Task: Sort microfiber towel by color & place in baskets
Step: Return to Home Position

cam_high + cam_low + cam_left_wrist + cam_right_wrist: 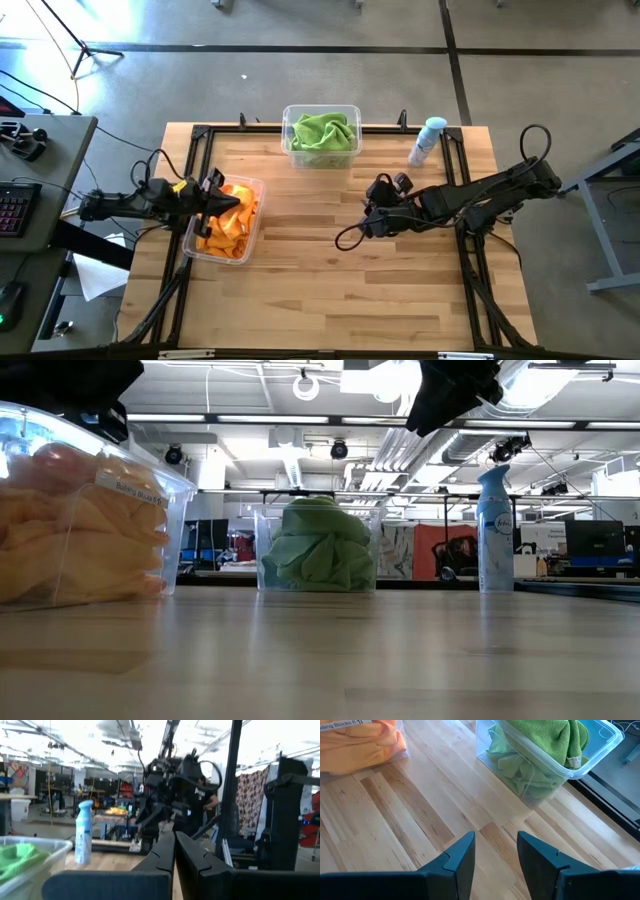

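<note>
With orange towels (230, 225) in the left basket (222, 257) and green towels (322, 132) in the far basket (320, 108), the left pincer (175, 837), narrow and empty above the orange heap, and the right pincer (496, 842), wide over bare bench (320, 285), needed only to rise clear before folding home.

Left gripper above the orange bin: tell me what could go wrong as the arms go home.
1. The left gripper, shut, hangs over the orange towels; pulling back, it might snag one or nudge their bin, which sits at the left edge of the table.
2. The right gripper, open, is over bare wood, but that arm passes near the spray bottle and could tip it.
</note>
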Available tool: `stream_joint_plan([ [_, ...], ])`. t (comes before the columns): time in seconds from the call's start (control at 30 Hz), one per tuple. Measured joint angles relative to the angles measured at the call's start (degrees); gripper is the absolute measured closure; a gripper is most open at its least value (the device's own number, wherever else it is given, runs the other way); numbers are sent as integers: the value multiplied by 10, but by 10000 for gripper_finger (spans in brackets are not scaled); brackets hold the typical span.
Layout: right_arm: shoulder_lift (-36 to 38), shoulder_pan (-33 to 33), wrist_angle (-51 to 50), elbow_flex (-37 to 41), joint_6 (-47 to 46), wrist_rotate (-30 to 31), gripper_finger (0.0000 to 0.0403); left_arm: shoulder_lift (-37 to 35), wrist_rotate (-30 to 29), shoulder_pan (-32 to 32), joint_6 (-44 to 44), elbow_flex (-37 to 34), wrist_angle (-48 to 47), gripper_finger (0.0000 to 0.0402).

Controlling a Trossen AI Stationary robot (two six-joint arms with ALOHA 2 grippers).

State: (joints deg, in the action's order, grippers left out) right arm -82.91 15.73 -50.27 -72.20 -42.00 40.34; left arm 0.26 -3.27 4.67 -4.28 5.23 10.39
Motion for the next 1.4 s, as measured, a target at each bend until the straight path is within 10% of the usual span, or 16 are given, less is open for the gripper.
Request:
stream_joint_plan([
  [1.4,0,0,-10,0,6,14,261,0,24,0,-31,0,-141,401],
])
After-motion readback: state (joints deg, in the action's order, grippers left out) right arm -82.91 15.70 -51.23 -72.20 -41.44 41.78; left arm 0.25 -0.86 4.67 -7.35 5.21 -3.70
